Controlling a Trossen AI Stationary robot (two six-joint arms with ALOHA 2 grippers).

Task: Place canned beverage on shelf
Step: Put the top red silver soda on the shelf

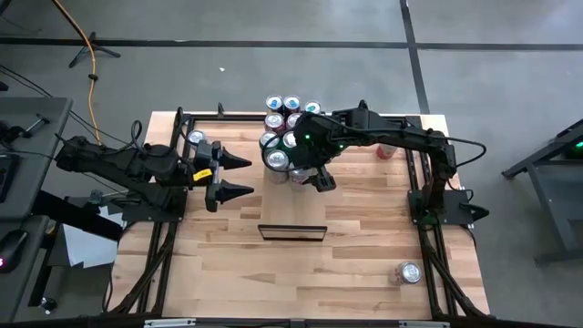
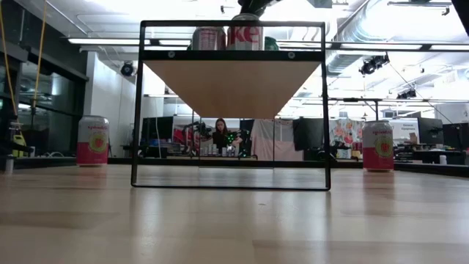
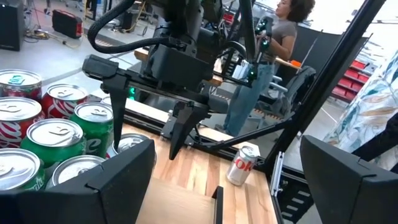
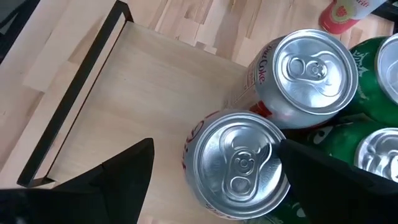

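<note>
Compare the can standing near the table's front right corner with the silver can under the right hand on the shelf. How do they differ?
Both cans stand upright. The corner can rests on the bare tabletop, alone; the silver can sits on the shelf among other cans. The open right hand straddles the silver can; no hand is near the corner can. Both have silver tops.

Cluster of cans (image 1: 284, 132) on the shelf's (image 1: 291, 205) far end; lone can (image 1: 407, 272) near-right on the tabletop (image 1: 355, 264)
</note>
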